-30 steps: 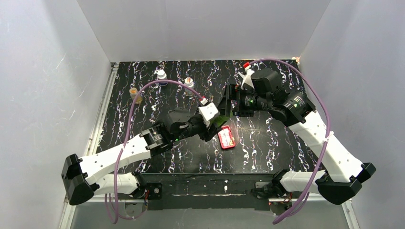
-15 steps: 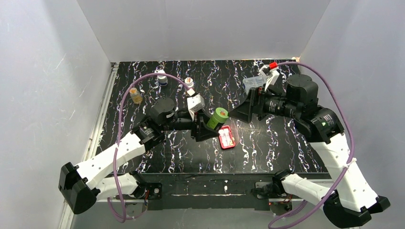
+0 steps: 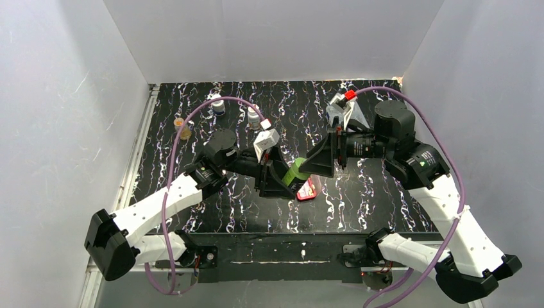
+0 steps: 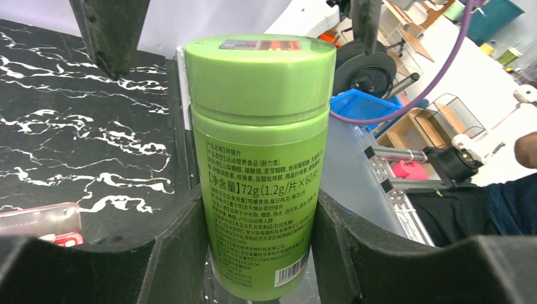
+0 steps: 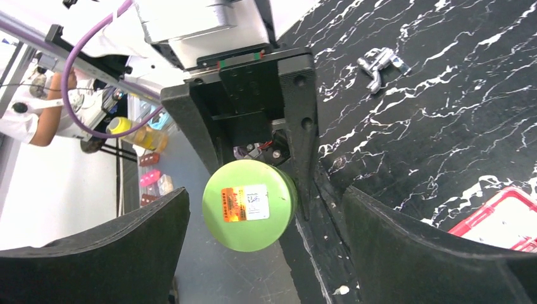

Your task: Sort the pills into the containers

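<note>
A green pill bottle (image 4: 263, 158) with its green lid (image 5: 250, 204) on is tilted above the table, and my left gripper (image 4: 259, 218) is shut on its lower body. In the top view the green pill bottle (image 3: 296, 172) hangs just over the red pill case (image 3: 308, 190), whose whitish containers are mostly hidden. My right gripper (image 5: 266, 253) is open and faces the lid end-on, with a gap on each side. No pills show.
Three small bottles (image 3: 218, 104) stand at the back left of the black marbled table (image 3: 359, 205). A small metal piece (image 5: 379, 63) lies on the table beyond the left gripper. White walls enclose the table on three sides.
My right gripper drew back to the right, then came in again toward the bottle's lid. My left gripper brought the bottle slightly nearer, over the pill case.
</note>
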`<state>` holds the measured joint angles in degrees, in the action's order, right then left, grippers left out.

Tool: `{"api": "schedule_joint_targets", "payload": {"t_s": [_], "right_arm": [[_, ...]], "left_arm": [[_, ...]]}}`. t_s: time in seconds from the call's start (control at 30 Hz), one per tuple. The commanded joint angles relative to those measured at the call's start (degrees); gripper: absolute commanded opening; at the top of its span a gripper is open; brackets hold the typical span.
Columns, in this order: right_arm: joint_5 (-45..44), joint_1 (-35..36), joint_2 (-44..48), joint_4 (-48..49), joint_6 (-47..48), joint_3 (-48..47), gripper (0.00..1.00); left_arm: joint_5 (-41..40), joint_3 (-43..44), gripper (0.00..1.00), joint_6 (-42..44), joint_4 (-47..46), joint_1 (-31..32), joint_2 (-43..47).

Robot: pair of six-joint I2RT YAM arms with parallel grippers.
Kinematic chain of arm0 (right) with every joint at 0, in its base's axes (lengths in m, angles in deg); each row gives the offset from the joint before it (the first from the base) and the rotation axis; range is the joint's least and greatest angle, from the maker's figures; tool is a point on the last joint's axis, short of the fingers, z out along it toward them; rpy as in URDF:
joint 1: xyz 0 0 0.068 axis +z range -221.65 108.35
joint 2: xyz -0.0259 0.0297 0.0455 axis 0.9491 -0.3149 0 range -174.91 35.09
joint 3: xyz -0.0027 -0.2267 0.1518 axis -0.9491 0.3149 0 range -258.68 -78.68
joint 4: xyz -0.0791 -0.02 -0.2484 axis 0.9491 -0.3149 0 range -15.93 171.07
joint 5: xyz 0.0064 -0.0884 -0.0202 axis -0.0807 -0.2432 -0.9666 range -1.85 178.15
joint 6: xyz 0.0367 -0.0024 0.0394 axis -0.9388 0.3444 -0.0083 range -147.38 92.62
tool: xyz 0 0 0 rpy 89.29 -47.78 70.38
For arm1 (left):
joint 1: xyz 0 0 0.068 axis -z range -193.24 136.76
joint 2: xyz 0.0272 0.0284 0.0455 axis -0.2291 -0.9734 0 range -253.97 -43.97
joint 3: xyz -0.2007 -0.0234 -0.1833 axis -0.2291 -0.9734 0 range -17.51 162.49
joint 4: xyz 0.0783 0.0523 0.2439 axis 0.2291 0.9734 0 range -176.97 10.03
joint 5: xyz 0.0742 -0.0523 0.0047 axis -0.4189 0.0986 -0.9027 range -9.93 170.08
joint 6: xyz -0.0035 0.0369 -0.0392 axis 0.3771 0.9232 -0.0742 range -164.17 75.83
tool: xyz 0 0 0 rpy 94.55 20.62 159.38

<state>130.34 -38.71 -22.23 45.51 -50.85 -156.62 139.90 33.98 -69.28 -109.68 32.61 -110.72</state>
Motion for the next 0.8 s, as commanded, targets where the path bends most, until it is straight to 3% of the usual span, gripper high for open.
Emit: {"api": "schedule_joint_targets", "payload": {"t_s": [0.0,0.23,0.5,0.77], "right_arm": [[2.14,0.88,0.81,2.93,1.41,-0.30,0.92],[1.22,0.95,0.87,1.88,1.60,-0.44,0.75],[0.49,1.46,-0.01,-0.46,2.74,-0.99,0.80],[-1.75,1.86,-0.80,-2.35,3.83,-1.23,0.70]], "left_arm": [[3.95,0.28,0.00,-3.86,-5.64,-0.50,-0.69],[2.93,0.18,0.00,-3.98,-5.94,-0.87,-0.74],[1.37,1.30,0.00,-1.76,-2.33,-1.07,-0.82],[0.66,2.09,0.00,-0.93,-0.95,-1.18,-1.48]]}}
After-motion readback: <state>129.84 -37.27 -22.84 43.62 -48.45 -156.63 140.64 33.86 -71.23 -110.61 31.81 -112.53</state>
